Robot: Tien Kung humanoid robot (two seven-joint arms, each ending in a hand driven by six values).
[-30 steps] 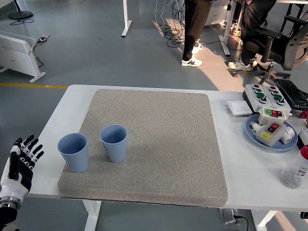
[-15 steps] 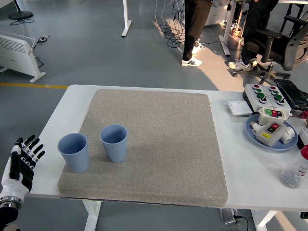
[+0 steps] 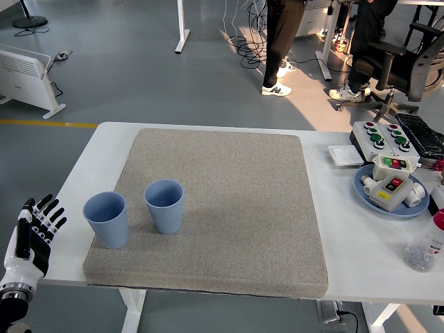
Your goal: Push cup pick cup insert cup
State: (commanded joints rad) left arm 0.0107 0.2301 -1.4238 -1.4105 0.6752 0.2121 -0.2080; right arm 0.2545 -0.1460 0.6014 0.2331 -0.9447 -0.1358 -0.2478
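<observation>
Two blue ribbed cups stand upright on a grey mat (image 3: 229, 201). The left cup (image 3: 107, 219) sits near the mat's left edge. The right cup (image 3: 164, 206) stands a short gap to its right, and the two do not touch. My left hand (image 3: 33, 232) hangs off the table's left side, by its near corner, fingers spread and holding nothing. It is well apart from both cups. My right hand is out of the picture.
At the right of the white table (image 3: 347, 208) are a blue plate (image 3: 365, 189) carrying a button box, a green-and-red button panel (image 3: 386, 137), a small white square (image 3: 345, 155) and a clear bottle (image 3: 424, 244). People and an office chair stand beyond the far edge.
My left hand has barely moved at the table's left side. The cups have not moved.
</observation>
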